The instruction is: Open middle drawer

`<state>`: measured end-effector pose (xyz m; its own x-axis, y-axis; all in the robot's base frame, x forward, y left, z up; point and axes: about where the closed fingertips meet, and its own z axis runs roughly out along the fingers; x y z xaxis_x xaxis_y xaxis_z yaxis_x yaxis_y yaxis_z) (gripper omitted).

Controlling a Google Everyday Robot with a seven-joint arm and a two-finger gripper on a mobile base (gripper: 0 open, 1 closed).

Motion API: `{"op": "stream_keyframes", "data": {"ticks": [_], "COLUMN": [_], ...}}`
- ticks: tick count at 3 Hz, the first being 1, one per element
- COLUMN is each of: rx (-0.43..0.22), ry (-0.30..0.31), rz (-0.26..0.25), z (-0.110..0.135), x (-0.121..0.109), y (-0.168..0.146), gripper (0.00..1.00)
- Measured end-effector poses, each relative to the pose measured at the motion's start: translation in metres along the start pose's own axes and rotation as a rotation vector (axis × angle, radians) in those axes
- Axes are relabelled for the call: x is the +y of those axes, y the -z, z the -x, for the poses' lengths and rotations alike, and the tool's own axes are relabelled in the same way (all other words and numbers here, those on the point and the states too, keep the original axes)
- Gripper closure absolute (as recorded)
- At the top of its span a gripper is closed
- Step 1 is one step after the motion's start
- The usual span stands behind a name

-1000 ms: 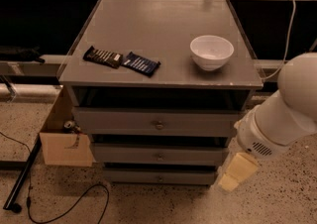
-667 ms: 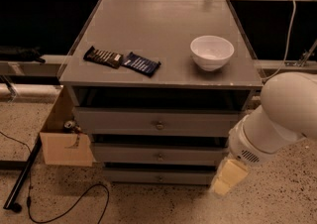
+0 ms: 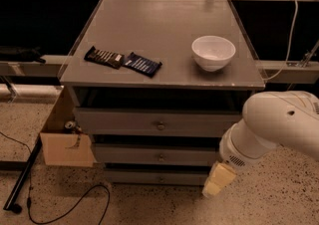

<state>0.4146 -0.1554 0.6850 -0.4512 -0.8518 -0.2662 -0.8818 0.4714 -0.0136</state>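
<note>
A grey cabinet (image 3: 149, 35) has three stacked drawers, all closed. The middle drawer (image 3: 129, 155) has a flat grey front of medium height and a small round knob (image 3: 160, 158) at its centre. The top drawer (image 3: 124, 122) has the tallest front and the bottom drawer (image 3: 134, 176) the slimmest. My gripper (image 3: 218, 181), pale yellow at the end of the white arm (image 3: 269, 129), hangs low at the cabinet's right front corner. It is level with the bottom drawer and to the right of the knobs, touching none of them.
On the cabinet top lie a white bowl (image 3: 213, 52) and two snack bars (image 3: 103, 56) (image 3: 142, 64). A cardboard box (image 3: 65, 144) with a can stands at the cabinet's left. A black cable (image 3: 70, 209) and a pole (image 3: 22, 179) lie on the speckled floor.
The arm has swung left and downward, bringing the gripper closer to the cabinet's lower right front. The drawers have not moved.
</note>
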Motion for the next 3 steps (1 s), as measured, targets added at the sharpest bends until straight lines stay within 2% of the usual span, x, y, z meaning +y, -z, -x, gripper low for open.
{"op": "stream_keyframes", "data": {"ticks": [1,2,3], "rx": [-0.018,-0.096,-0.146], "ry": [-0.005,0.060,0.147], "rz": [0.020,0.037,0.033], "z": [-0.001,0.008,0.015], "x": [0.000,-0.011,-0.020], "y": [-0.007,-0.045,-0.070], "gripper": [0.00,0.00,0.00]}}
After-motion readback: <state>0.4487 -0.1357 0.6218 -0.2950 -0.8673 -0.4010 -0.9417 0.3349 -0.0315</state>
